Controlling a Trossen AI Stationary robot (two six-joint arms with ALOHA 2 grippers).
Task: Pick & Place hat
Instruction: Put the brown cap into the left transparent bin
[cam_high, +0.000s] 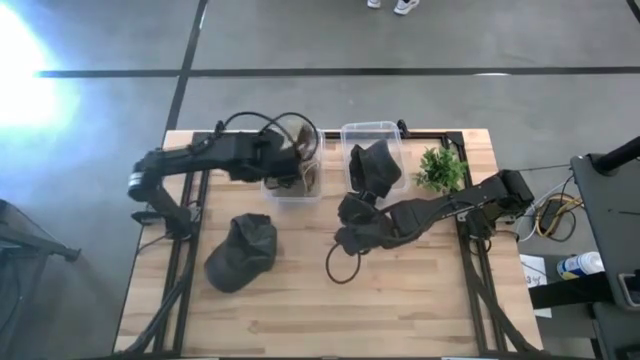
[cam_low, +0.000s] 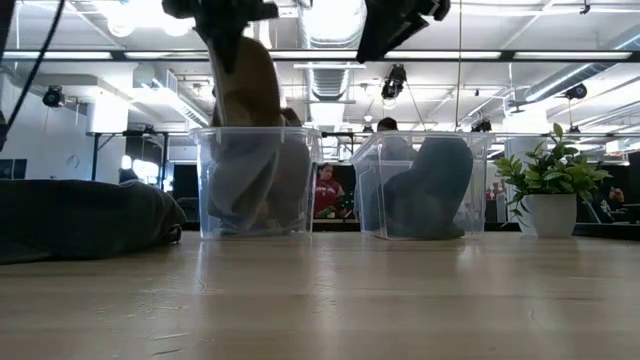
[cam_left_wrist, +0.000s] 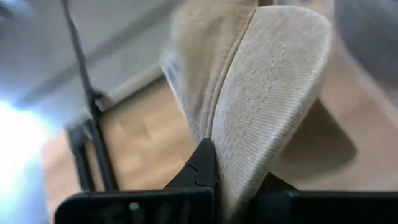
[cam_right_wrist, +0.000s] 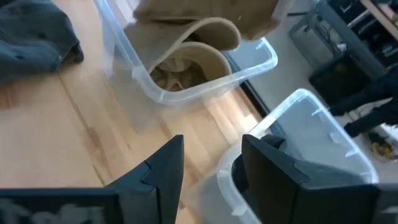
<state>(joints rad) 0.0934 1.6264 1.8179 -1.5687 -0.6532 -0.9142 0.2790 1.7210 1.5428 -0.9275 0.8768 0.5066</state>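
Observation:
A tan corduroy hat (cam_left_wrist: 261, 93) hangs from my left gripper (cam_left_wrist: 239, 171) over the left clear bin (cam_high: 293, 162); in the low view the tan hat (cam_low: 245, 100) reaches down into that bin (cam_low: 255, 180). More tan cloth (cam_right_wrist: 180, 71) lies inside it. A dark hat (cam_high: 242, 252) rests on the table's left part. Another dark hat (cam_high: 374, 165) sits in the right clear bin (cam_high: 372, 135). My right gripper (cam_right_wrist: 211, 155) is open, above the table just in front of the right bin, touching nothing. My left gripper pinches the tan hat by its brim (cam_left_wrist: 233, 149) between its two fingers, coming from above and pointing down. The hat hangs below the fingers, lifted clear of the table, its lower part (cam_low: 250, 190) inside the left bin.
A potted plant (cam_high: 440, 170) stands right of the right bin. A dark cable loop (cam_high: 340, 266) sticks out in the air from my right wrist. The table's near half is bare wood (cam_high: 330, 320). People show in the room beyond the bins (cam_low: 325, 190).

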